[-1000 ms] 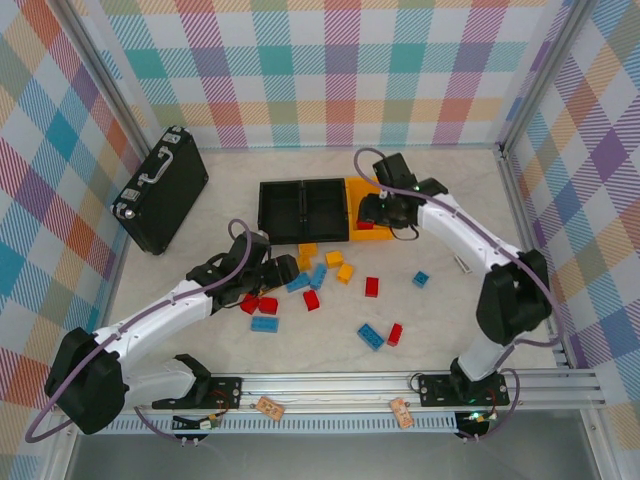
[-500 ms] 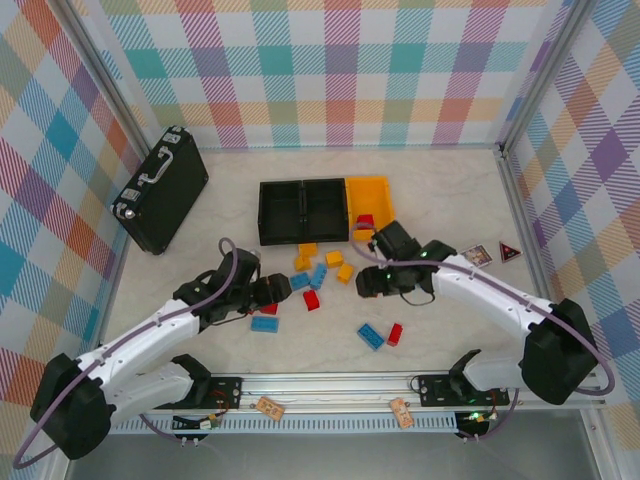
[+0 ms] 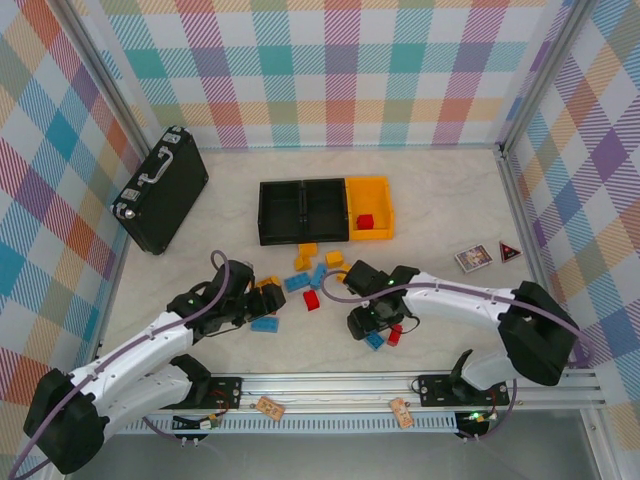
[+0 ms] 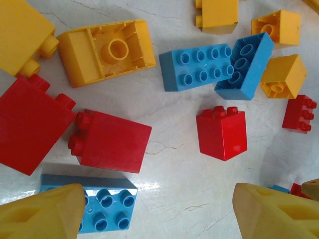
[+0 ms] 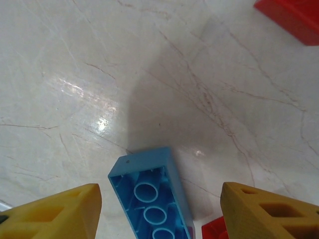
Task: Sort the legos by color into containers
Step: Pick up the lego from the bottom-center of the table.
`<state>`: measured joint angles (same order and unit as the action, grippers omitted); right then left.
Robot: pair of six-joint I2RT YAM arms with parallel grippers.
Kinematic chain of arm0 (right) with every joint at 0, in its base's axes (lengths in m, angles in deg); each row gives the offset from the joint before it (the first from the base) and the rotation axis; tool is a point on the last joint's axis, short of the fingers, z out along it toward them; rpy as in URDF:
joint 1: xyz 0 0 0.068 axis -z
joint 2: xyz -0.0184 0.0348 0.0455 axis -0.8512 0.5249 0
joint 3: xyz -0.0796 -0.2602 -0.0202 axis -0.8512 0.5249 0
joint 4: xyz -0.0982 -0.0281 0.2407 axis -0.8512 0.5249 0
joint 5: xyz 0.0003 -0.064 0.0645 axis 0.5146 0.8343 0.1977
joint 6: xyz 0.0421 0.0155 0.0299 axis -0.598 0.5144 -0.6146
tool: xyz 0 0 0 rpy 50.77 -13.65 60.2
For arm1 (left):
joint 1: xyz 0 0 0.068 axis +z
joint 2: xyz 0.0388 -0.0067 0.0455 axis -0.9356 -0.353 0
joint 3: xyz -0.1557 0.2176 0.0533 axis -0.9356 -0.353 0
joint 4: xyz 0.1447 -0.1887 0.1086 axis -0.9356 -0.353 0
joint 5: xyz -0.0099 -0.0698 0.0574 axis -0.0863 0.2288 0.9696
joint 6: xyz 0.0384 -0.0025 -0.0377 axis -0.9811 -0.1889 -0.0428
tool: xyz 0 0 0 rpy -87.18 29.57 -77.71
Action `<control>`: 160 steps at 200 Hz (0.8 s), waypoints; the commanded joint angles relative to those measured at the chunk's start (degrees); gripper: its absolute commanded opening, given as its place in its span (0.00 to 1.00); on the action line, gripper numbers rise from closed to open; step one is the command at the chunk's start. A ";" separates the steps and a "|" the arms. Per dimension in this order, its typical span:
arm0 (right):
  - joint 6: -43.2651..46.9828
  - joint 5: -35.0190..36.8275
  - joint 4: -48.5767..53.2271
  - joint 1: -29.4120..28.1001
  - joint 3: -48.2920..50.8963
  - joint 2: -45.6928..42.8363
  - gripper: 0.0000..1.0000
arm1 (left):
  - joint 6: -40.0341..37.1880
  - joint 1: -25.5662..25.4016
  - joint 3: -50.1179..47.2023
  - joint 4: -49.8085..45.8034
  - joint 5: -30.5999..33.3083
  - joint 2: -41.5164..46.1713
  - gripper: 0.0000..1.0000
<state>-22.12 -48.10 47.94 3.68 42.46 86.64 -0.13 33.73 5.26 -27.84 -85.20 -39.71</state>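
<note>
right wrist view: your right gripper [image 5: 160,211] is spread and empty, straddling the upturned blue brick [image 5: 147,191]. its long axis points toward the wrist, fingers flanking its long sides.

Right gripper [image 3: 371,327] is low over a blue studded plastic brick [image 3: 375,341], with a small red plastic brick [image 3: 394,335] just to its right. Left gripper [image 3: 262,298] has a flat blue plastic brick [image 3: 265,324] just on its near side. Yellow-orange open plastic bin [image 3: 378,198] is well beyond the right gripper, with a red brick [image 3: 365,221] inside.
</note>
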 commanded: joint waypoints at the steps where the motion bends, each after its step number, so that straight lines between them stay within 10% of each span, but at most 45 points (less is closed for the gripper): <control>1: -1.06 1.15 -0.52 -1.52 0.41 2.58 0.63 | 1.36 -0.58 -0.87 -0.57 -0.25 0.84 0.78; 70: -1.92 4.27 -0.46 -4.15 -4.31 6.88 0.30 | 2.00 -0.57 -1.71 0.81 -0.47 0.90 0.78; 160: -0.68 1.56 -0.72 3.75 -23.44 13.94 0.28 | 1.60 -0.62 2.37 8.26 -0.78 -5.27 0.78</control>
<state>-23.22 -44.32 47.26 4.58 23.97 96.91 1.33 33.73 4.67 -22.64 -85.42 -42.90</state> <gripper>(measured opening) 0.319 0.779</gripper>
